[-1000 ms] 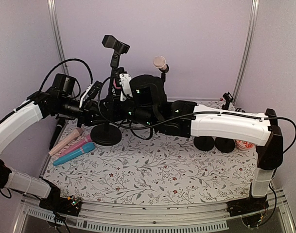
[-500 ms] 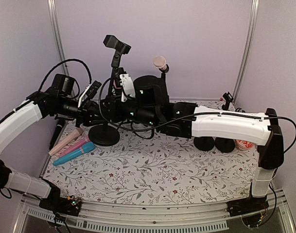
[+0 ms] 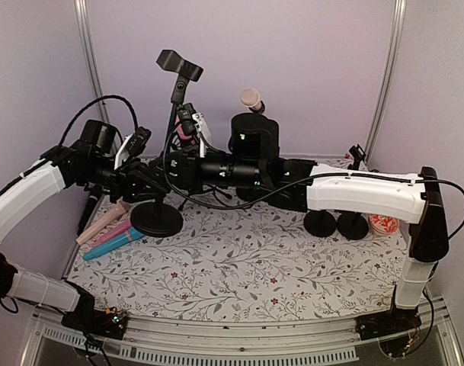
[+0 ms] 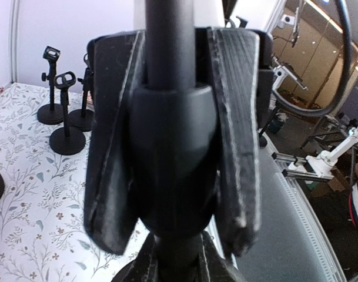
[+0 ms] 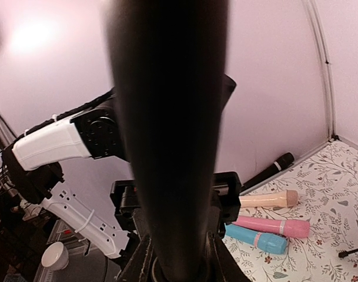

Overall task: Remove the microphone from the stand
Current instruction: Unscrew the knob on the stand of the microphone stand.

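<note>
A black microphone stand with a round base (image 3: 156,221) is held tilted above the flowered mat, and the clip (image 3: 180,65) at its top looks empty. My left gripper (image 3: 145,187) is shut on the stand's pole low down; in the left wrist view (image 4: 173,235) both fingers (image 4: 111,176) press a collar on the pole. My right gripper (image 3: 180,164) is shut on the same pole just above, and the pole (image 5: 173,129) fills the right wrist view. A beige-headed microphone (image 3: 251,97) sits in another stand behind my right arm, which hides that stand.
Beige (image 3: 102,221), pink (image 3: 113,231) and blue (image 3: 117,242) microphones lie at the mat's left, with a black one (image 3: 87,210) along the wall. Small empty stands (image 3: 320,223) (image 3: 353,226) and a red-white object (image 3: 382,224) stand at the right.
The gripped stand has shifted left and toward the front, its clip now higher and further left. My right arm has stretched further left along with it.
</note>
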Robot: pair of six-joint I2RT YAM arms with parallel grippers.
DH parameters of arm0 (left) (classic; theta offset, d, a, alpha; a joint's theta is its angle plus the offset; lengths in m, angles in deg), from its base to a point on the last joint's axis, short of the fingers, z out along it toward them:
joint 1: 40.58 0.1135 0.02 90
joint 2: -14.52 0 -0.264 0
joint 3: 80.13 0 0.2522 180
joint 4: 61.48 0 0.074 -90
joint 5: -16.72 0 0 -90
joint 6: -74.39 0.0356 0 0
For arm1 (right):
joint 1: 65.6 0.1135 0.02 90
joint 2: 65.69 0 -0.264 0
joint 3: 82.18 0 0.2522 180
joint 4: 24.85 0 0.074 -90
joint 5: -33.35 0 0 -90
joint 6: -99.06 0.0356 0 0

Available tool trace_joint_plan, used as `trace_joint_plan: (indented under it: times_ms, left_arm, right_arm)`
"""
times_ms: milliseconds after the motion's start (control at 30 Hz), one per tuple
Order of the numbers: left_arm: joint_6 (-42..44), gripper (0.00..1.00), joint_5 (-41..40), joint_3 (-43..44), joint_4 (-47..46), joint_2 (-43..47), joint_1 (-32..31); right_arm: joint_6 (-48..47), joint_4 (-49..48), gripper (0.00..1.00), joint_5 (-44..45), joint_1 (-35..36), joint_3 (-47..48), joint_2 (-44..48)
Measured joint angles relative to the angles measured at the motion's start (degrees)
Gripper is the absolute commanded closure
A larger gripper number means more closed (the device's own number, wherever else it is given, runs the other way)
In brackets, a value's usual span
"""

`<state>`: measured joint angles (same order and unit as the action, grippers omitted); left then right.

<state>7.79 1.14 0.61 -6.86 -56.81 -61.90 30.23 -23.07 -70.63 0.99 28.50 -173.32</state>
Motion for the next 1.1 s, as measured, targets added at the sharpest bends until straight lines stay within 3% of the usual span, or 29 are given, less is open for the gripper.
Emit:
trace_joint_plan:
  times_ms: [367, 733, 800, 833, 967, 1100]
  left_arm:
    - [-1.5, 1.0, 11.0, -1.0, 0.9, 0.5, -1.7]
    - [-0.1, 1.0, 14.1, -1.2, 2.1, 0.6, -3.8]
    - [0.5, 1.0, 14.1, -1.0, 2.3, 0.5, -3.9]
    - [0.8, 1.0, 14.1, -0.8, 2.7, 0.5, -4.0]
    - [2.4, 1.0, 13.5, 0.1, 3.9, 0.4, -4.5]
    - [5.4, 1.0, 10.8, 0.6, 3.7, -0.4, -4.2]
  right_arm:
    - [2.5, -9.9, 1.0, -19.1, -1.7, -0.1, -1.5]
    - [7.6, -17.0, 1.0, -36.0, -3.4, 6.8, -8.1]
    - [8.4, -17.8, 0.93, -38.0, -3.7, 8.0, -9.0]
    - [8.7, -18.1, 0.84, -38.7, -3.8, 8.2, -9.2]
    - [10.5, -19.1, 0.36, -39.7, -3.8, 8.2, -9.2]
    - [10.7, -19.4, 0.17, -37.4, -2.8, 5.0, -7.0]
